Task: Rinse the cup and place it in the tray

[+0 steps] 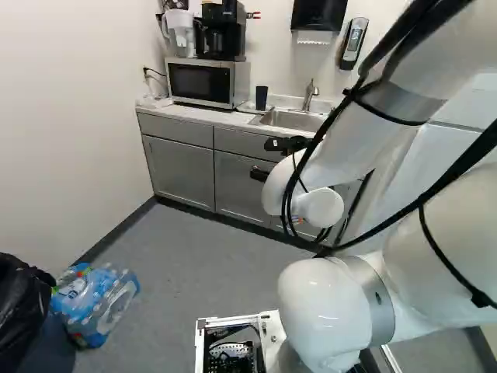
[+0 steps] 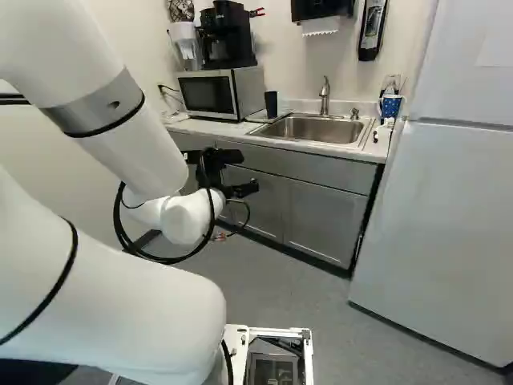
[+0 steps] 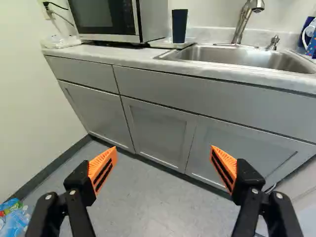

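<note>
Orange pads [image 3: 103,168] face each other well apart on my gripper [image 2: 248,171], two fingers spread with only air between them. On the floor, at the left of the left base view, I see one black bag [image 1: 22,299] and, beside it, one blue-wrapped pack [image 1: 93,299] holding several clear bottles, too jumbled for me to count. Ahead, I count three grey cabinet doors [image 3: 158,133] under the counter [image 3: 133,55]. On it, one dark cup [image 3: 179,25] stands upright on one pale tray [image 3: 160,44], just beside the single-basin sink [image 3: 237,57]; I can't see inside the cup. Past the sink's far end sits a blue patterned container [image 2: 390,107], contents unclear. One microwave [image 2: 210,95] carries one coffee maker [image 2: 226,36] and one clear pitcher [image 1: 180,33]. One paper towel dispenser [image 1: 319,14] hangs on the wall.
</note>
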Controlling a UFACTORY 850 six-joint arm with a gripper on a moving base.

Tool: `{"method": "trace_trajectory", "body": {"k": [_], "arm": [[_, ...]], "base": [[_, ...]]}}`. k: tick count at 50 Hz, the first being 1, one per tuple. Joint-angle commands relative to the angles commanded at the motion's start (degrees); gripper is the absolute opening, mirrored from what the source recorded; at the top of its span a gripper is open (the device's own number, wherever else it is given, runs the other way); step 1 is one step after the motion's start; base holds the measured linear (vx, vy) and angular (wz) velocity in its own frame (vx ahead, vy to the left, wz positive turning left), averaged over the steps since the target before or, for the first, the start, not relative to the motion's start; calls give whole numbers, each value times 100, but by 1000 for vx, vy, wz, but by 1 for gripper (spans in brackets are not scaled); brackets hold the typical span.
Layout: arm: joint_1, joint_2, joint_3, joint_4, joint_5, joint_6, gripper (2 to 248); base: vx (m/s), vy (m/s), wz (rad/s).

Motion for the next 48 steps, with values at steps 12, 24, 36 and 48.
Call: {"method": "trace_trajectory", "body": {"k": [12,24,36,48], "arm": [[24,12,68,-3,89,8,247],[27,14,76,-3,99,9,247],[27,14,76,-3,99,9,247],[27,14,76,-3,99,9,247]], "base": [[0,0,0],[0,0,0],[0,0,0],[0,0,0]]}}
